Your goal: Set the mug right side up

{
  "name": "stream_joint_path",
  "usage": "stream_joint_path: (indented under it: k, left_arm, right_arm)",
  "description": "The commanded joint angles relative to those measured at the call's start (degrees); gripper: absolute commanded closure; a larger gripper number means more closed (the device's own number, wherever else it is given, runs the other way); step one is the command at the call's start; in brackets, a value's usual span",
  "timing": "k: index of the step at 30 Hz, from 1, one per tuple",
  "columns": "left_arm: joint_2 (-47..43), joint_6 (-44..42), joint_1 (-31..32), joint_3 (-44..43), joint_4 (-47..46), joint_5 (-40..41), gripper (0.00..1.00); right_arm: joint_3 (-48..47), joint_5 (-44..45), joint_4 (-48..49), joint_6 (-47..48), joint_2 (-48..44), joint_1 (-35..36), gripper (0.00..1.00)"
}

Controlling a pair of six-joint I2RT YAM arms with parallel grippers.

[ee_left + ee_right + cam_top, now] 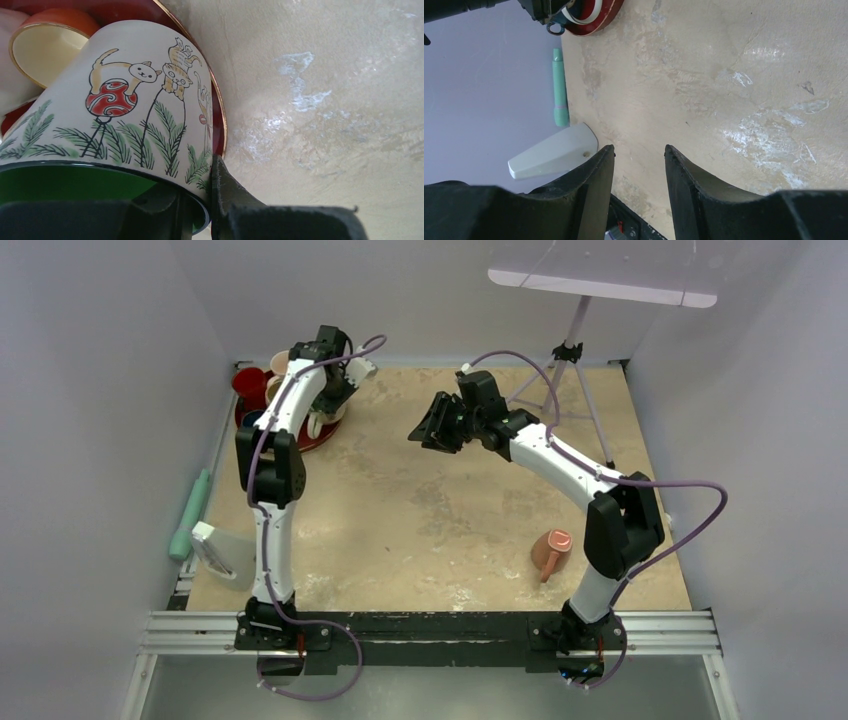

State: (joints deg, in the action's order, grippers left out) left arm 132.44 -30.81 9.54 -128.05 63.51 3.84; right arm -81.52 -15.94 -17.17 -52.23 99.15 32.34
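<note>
A cream mug (135, 100) painted with cats and green fronds, green inside, rests on a red plate (218, 125) at the table's far left. Its mouth faces the wrist camera. My left gripper (197, 180) is shut on its rim, one finger inside and one outside. In the top view the left gripper (328, 405) is over the plate (305, 438). A pink mug (551, 551) stands upside down near the right arm's base. My right gripper (425, 430) hangs open and empty over the table's middle, also shown in the right wrist view (636, 155).
A red mug (248, 385) and an orange cup with a cream inside (40, 50) sit at the plate. A green tube (190, 512) and a white wedge (220, 550) lie at the left edge. A tripod (570, 360) stands at the back right.
</note>
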Motion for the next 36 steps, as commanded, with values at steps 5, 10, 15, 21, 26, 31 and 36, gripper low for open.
stream_joint_path:
  k: [5, 10, 15, 21, 26, 31, 36]
  left_arm:
    - [1.95, -4.41, -1.36, -4.1, -3.77, 7.44, 1.0]
    - [1.57, -5.78, -1.28, -2.62, -3.76, 5.64, 1.0]
    - [1.44, -5.57, -1.28, -1.23, -5.06, 5.46, 0.79]
    - [-1.37, -3.65, -1.28, -0.82, -9.32, 5.11, 0.47]
    - [-5.24, -1.39, -1.13, -0.48, -12.45, 2.1, 0.42]
    - [-11.53, 1.79, -0.67, 2.42, -9.2, -10.45, 0.34]
    - [-18.78, 5.51, -0.75, 8.84, -9.18, -17.21, 0.31]
  right_arm:
    - [-0.97, 1.79, -0.84, 1.59, -3.57, -0.01, 0.54]
    - [-1.12, 1.84, -0.87, 1.59, -3.39, -0.04, 0.54]
    - [-1.48, 1.71, -1.04, 1.67, -3.04, -0.09, 0.55]
    - [-2.11, 1.71, -1.39, 2.16, -2.8, -0.11, 0.55]
    - [-3.81, 5.13, -4.87, 4.95, -2.85, -0.09, 0.55]
    - [-5.73, 16.87, -14.57, 10.47, -4.67, -0.1, 0.55]
    - [-1.61, 31.56, -23.78, 10.52, -8.49, -0.12, 0.51]
